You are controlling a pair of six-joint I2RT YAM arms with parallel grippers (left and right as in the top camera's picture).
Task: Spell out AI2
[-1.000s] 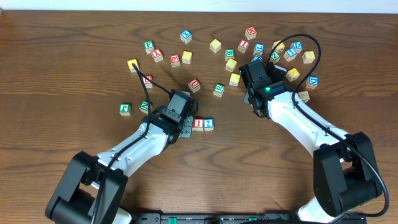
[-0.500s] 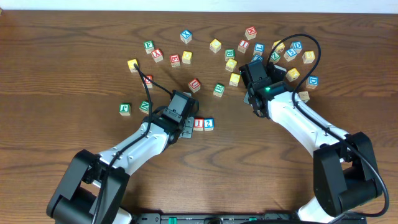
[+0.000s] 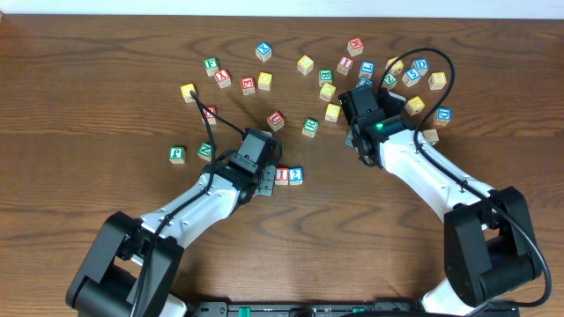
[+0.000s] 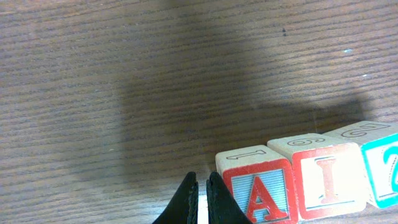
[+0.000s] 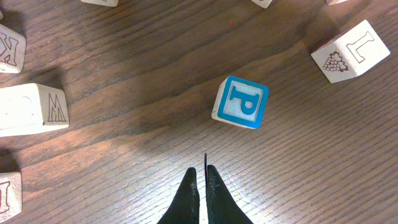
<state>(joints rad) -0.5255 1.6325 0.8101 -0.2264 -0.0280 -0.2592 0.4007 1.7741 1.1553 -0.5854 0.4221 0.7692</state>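
1. AI2 stands as a row on the table (image 4: pixel 124 74): red A cube (image 4: pixel 258 186), red I cube (image 4: pixel 323 180) and blue 2 cube (image 4: pixel 385 171), side by side and touching, in reading order.
2. Just beside the A cube, on the side away from the I cube, the left gripper (image 4: pixel 200 182) has its fingers pressed together and holds nothing.
3. Farther from the A cube, past the 2 cube's end of the row, the right gripper (image 5: pixel 200 171) hangs over the wood, fingers together and empty.
4. A blue P cube (image 5: pixel 241 102) lies near that gripper's tips without touching them.
5. Loose cubes (image 3: pixel 305 63) are scattered across the table.
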